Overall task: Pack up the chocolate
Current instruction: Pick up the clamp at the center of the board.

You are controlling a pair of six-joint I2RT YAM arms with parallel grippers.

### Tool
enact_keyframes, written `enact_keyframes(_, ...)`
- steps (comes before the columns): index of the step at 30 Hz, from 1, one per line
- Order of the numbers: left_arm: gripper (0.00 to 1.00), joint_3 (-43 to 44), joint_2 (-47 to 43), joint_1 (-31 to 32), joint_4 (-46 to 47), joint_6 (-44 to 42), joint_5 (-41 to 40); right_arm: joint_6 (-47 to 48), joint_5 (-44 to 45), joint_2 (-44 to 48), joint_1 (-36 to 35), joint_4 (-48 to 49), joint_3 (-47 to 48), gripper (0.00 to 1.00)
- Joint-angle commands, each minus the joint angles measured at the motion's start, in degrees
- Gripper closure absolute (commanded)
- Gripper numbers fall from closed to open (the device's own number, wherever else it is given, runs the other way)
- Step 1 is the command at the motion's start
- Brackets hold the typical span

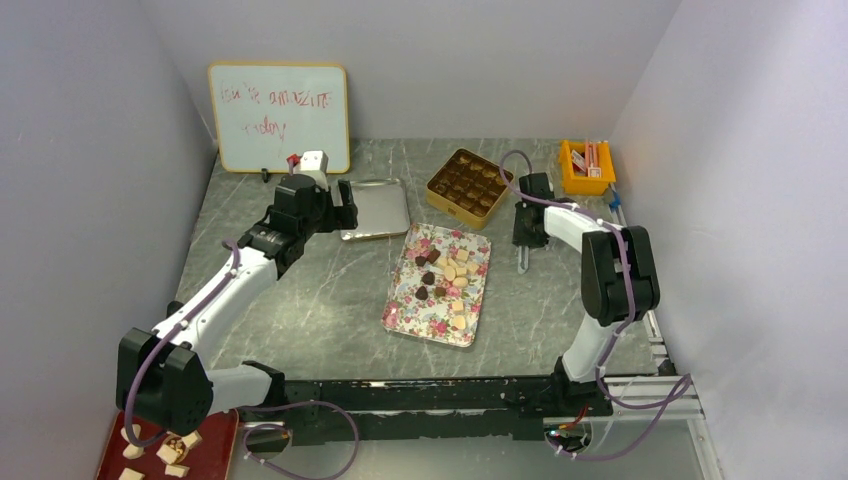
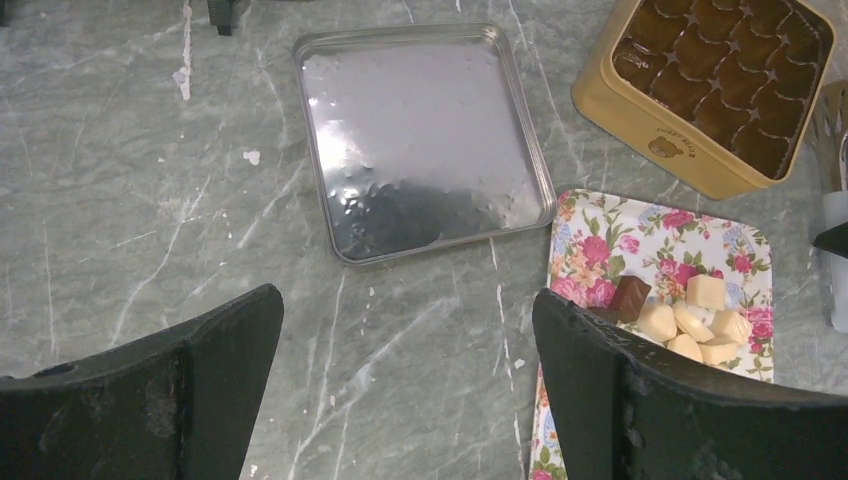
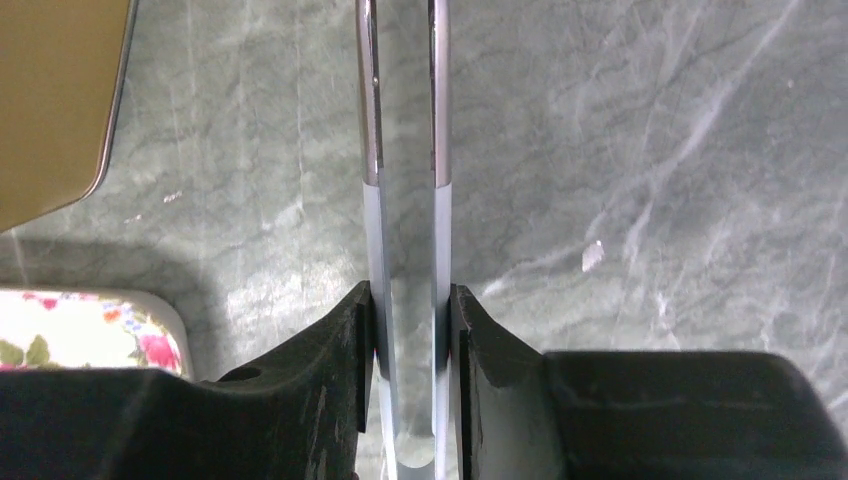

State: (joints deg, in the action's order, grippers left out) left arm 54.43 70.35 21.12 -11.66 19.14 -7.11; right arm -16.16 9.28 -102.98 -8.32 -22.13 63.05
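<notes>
From above, small brown and cream chocolates are lying on the flowered rectangular tray on the grey marbled bench. Left wrist: our left fingers are standing wide apart. Right wrist: our right fingers are clamping pale-handled steel tongs; we should be squeezing gently, keeping the blades parted.

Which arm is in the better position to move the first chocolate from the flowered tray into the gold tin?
Right arm. Its jaws grip the tongs, beside the gold tin and the flowered tray. The left arm has open, empty jaws above the table near the silver lid.
</notes>
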Motion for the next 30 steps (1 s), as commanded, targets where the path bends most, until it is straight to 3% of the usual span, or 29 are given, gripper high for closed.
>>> enact_keyframes(1,0.00,0.1,-1.8,-0.3,-0.2,1.9,1.3,-1.8,1.9,6.1,-0.9,-3.2,1.4,0.75)
enact_keyframes(14,0.00,1.6,-4.5,-0.2,-4.7,2.8,1.9,-3.1,0.0,13.9,-3.8,-13.9,3.4,0.73)
enact_keyframes(30,0.00,2.0,-7.3,-0.2,-7.0,2.9,4.7,-12.9,-0.6,31.5,-21.1,-28.4,-1.0,0.67)
